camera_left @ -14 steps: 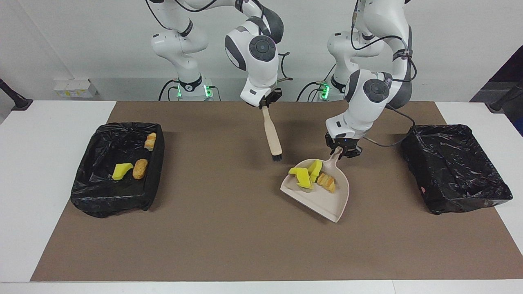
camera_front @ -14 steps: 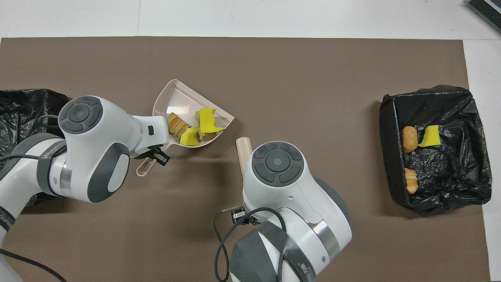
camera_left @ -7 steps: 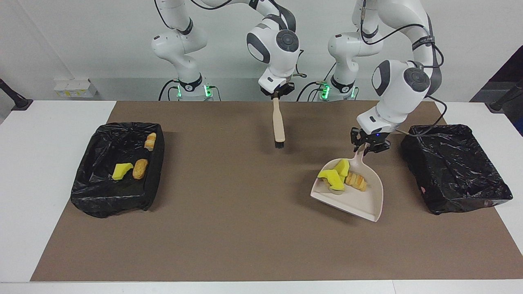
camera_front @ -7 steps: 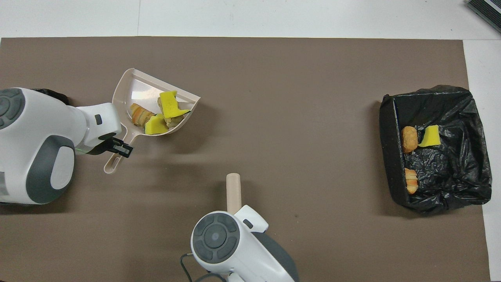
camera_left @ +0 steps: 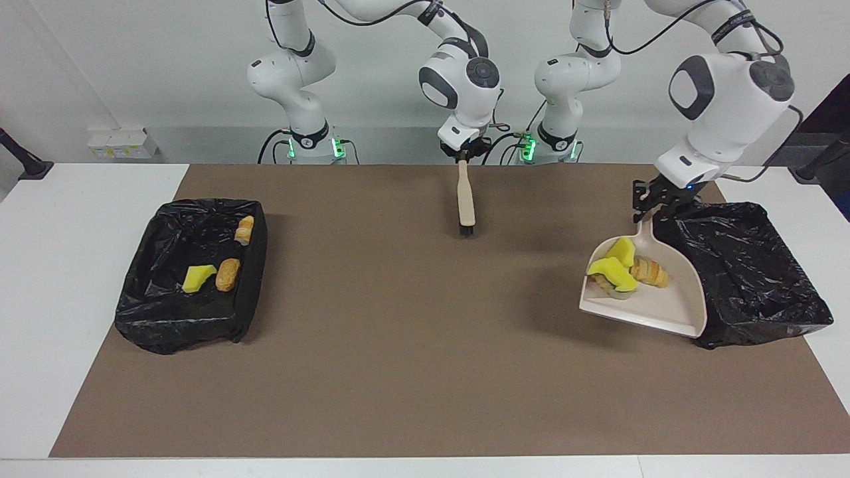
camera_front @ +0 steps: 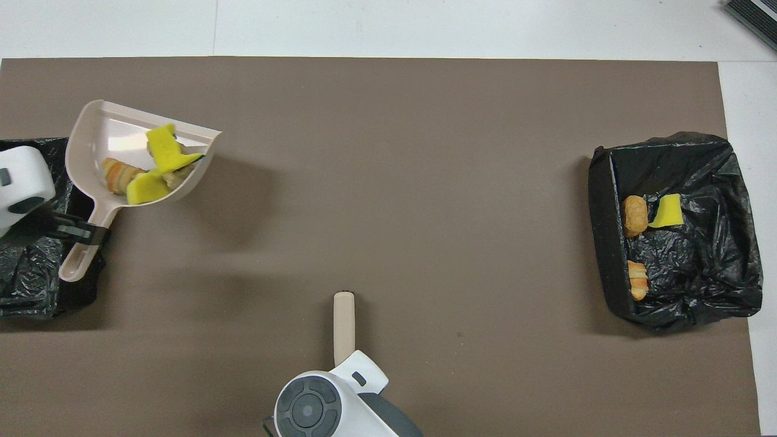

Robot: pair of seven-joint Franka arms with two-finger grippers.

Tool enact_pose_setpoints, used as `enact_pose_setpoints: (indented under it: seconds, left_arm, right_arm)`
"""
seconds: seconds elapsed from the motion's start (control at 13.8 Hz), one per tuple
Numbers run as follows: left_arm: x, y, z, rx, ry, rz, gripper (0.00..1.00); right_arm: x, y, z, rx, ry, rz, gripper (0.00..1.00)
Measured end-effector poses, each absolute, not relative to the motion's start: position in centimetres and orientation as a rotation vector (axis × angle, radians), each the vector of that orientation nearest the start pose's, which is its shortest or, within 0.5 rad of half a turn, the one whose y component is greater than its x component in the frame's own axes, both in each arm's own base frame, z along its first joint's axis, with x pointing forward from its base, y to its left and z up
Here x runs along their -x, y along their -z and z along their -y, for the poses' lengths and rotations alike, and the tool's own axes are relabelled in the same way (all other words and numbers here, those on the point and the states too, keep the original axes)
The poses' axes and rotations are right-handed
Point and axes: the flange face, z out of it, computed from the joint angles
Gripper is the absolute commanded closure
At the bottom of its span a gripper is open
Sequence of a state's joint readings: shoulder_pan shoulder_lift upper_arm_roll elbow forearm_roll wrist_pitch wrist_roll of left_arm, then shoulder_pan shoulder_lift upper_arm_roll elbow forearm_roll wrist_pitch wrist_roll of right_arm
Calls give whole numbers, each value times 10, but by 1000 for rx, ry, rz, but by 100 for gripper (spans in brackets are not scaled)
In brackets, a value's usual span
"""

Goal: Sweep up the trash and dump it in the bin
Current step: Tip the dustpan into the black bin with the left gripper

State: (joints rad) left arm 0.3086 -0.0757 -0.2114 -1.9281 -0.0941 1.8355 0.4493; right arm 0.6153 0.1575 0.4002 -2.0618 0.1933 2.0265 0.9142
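My left gripper (camera_left: 654,207) is shut on the handle of the beige dustpan (camera_left: 647,302), which hangs above the mat at the edge of the black-lined bin (camera_left: 744,279) at the left arm's end of the table. The trash (camera_left: 624,272) lies in the pan: yellow sponge chunks and an orange-brown lump. In the overhead view the dustpan (camera_front: 103,136) carries the same trash (camera_front: 152,173), and the left gripper (camera_front: 78,230) is over that bin (camera_front: 30,279). My right gripper (camera_left: 465,154) is shut on the beige hand brush (camera_left: 466,199), bristles down over the mat.
A second black-lined bin (camera_left: 172,312) stands at the right arm's end of the table, holding a yellow chunk (camera_left: 198,276) and two orange-brown lumps (camera_left: 228,273). A brown mat (camera_left: 398,345) covers the table between the bins. In the overhead view the brush handle (camera_front: 344,321) sticks out past the right arm's wrist.
The left gripper has carried the loaded dustpan from the mat's middle up to the bin at the left arm's end. The right gripper has drawn the brush back toward the robots.
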Motion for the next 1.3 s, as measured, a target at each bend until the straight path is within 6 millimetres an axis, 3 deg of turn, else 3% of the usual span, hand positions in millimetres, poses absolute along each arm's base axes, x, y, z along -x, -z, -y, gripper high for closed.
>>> enact_pose_setpoints:
  seconds: [0.14, 0.22, 0.29, 0.36, 0.51, 0.72, 0.87, 1.16, 1.3]
  left_arm:
    - [-529, -533, -108, 3174, 42, -492, 100]
    - [-522, -538, -149, 3167, 64, -490, 100]
    - [-512, -543, -189, 3156, 81, -485, 100]
    - [-501, -547, -223, 3137, 85, -472, 100]
    - [-487, -551, -271, 3103, 64, -435, 100]
    - [-488, -547, -310, 3027, -19, -490, 100]
    - [-493, -542, -325, 2960, -100, -558, 100]
    - [-500, -542, -327, 2744, -313, -794, 100]
    - [-509, -545, -314, 2626, -403, -891, 100]
  right_arm:
    - [-286, -341, -475, 3134, -483, 1, 98]
    - [-287, -338, -475, 3132, -485, -1, 80]
    - [-287, -337, -475, 3131, -485, 1, 70]
    - [-288, -337, -475, 3130, -485, 5, 67]
    - [-291, -336, -474, 3128, -487, 21, 61]
    - [-300, -338, -475, 3114, -481, 25, 40]
    - [-316, -341, -472, 3100, -470, -13, 26]
    - [-368, -369, -457, 3042, -397, -130, 0]
    - [-401, -383, -440, 3009, -344, -208, 0]
